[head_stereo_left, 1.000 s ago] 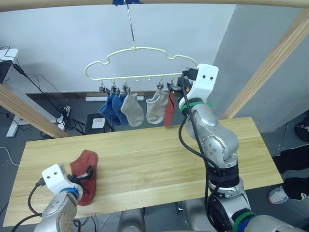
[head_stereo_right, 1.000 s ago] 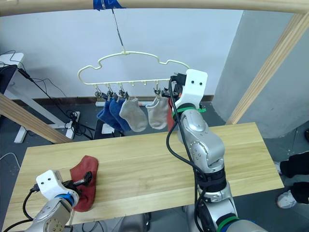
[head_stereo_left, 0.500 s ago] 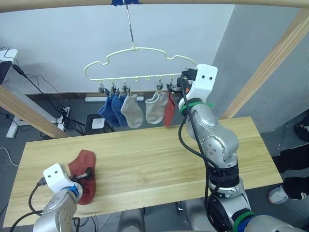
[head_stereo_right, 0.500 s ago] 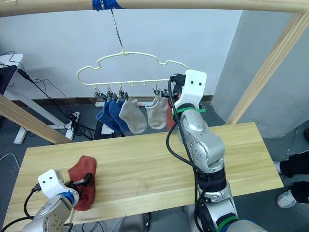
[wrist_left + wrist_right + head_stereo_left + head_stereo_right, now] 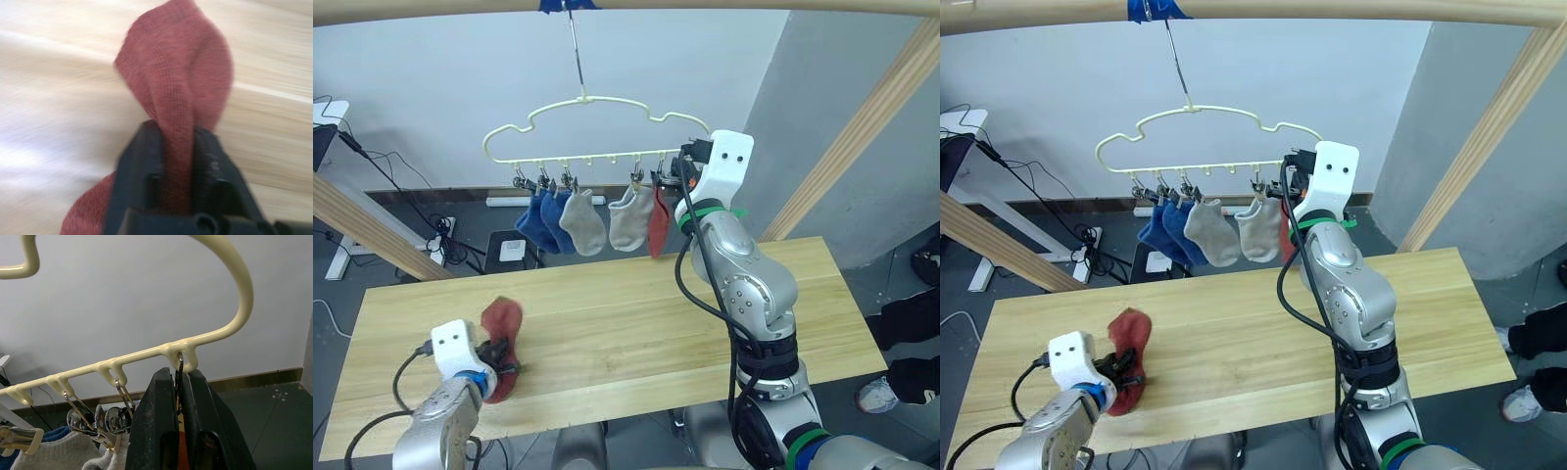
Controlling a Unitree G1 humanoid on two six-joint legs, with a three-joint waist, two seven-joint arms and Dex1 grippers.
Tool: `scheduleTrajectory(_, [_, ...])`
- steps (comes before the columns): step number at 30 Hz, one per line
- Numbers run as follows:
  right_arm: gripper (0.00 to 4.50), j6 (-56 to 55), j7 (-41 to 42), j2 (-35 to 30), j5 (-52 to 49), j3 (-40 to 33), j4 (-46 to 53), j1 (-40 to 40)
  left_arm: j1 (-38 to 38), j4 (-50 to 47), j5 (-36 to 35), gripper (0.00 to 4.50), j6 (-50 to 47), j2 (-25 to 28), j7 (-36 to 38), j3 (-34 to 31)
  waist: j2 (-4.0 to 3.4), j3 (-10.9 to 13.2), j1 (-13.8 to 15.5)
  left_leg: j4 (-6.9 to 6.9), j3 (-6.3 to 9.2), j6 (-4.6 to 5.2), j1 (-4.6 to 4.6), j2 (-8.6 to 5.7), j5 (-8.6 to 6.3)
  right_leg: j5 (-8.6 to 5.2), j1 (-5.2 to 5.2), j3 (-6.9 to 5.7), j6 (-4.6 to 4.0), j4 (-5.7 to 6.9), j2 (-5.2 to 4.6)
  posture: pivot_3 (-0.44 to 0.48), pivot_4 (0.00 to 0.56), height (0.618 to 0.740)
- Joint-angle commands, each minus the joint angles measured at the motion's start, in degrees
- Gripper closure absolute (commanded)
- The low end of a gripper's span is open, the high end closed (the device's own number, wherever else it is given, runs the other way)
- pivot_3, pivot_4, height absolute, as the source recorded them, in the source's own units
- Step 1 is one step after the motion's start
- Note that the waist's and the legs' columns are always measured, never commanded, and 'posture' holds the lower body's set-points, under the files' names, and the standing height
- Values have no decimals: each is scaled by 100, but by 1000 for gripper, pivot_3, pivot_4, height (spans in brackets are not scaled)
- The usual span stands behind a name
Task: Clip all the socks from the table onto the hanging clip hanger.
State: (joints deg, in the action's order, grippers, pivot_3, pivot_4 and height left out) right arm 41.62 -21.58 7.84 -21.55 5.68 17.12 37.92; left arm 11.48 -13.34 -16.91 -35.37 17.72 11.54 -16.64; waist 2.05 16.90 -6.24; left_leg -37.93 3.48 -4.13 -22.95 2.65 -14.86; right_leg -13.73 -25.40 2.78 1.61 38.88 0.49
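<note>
A rust-red sock point(image 5: 501, 328) lies near the front left of the pale wood table point(image 5: 636, 313), its far end raised and folded. My left gripper point(image 5: 176, 132) is shut on this sock, the knit pinched between its fingers. The pale-yellow clip hanger point(image 5: 597, 103) hangs by its hook from the wooden rail. Clipped to it are two blue socks point(image 5: 540, 220), two grey socks point(image 5: 582, 223) and another rust-red sock point(image 5: 658, 223). My right gripper point(image 5: 180, 377) is raised at the hanger's right end, shut on the metal clip there.
A round wooden rail point(image 5: 705, 5) with blue tape runs overhead, and slanted wooden posts point(image 5: 862, 137) stand at both sides. Cables and a power strip point(image 5: 445, 240) lie on the floor behind the table. A person's shoe point(image 5: 879, 394) shows at the right edge.
My left gripper closed on the rust-red sock and shifted right, bunching it and raising its far end. The right arm stayed at the hanger's clip.
</note>
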Motion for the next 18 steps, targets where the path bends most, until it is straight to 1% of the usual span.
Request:
scheduleTrajectory(1, [4500, -127, -17, 615, -37, 44, 196, 298, -19, -181, 222, 4489, 494, 172, 287, 303, 0, 0, -4, 2, 0, 0, 0, 0, 0, 0, -1, 0, -1, 0, 0, -139, 232, 740])
scheduleTrajectory(2, [4500, -128, -22, 617, -32, 48, 198, 297, -30, -157, 242, 4489, 556, 180, 306, 334, 0, 0, -6, 3, -1, 0, 1, 0, 0, 2, -1, 0, -3, 0, 0, -143, 232, 740])
scheduleTrajectory(5, [4500, -117, -27, 600, -30, 39, 217, 298, -13, -311, 501, 4489, 1264, 452, 824, 783, 0, 0, -19, 6, -2, 0, 0, 2, 0, 6, -4, 2, -11, 0, 1, -143, 232, 740])
scheduleTrajectory(8, [4500, -109, -26, 592, -35, 31, 233, 300, -310, -537, 848, 4489, 2266, 815, 1549, 1524, 0, 0, -15, 8, -5, 0, -2, 2, 0, 7, -8, 5, -12, 1, 1, -143, 232, 740])
scheduleTrajectory(11, [4500, -101, -25, 591, -39, 33, 243, 306, -687, -539, 1070, 4489, 2949, 959, 1967, 2013, 0, 0, 17, 5, -9, 0, -4, 0, 0, 9, -8, 8, -15, -1, -1, -143, 232, 740])
scheduleTrajectory(13, [4500, -103, -23, 589, -41, 31, 243, 320, -1367, -326, 1284, 4489, 3425, 805, 2130, 2441, 0, 0, 22, 6, -17, 0, -3, -3, 0, 10, -8, 16, -15, -1, -2, -153, 230, 740])
scheduleTrajectory(15, [4500, -102, -22, 583, -39, 27, 247, 325, -1816, -73, 1386, 4489, 3673, 602, 2138, 2663, 4, -3, 15, 4, -17, 0, -6, -3, 0, 10, -11, 16, -14, -1, 0, -160, 229, 740])
scheduleTrajectory(18, [4500, -99, -23, 569, -32, 24, 258, 328, -2197, 265, 1442, 4489, 3814, 286, 2001, 2761, 3, -6, -40, 7, -29, 1, -4, -3, 0, 14, -11, 29, -20, -2, 0, -166, 229, 740])
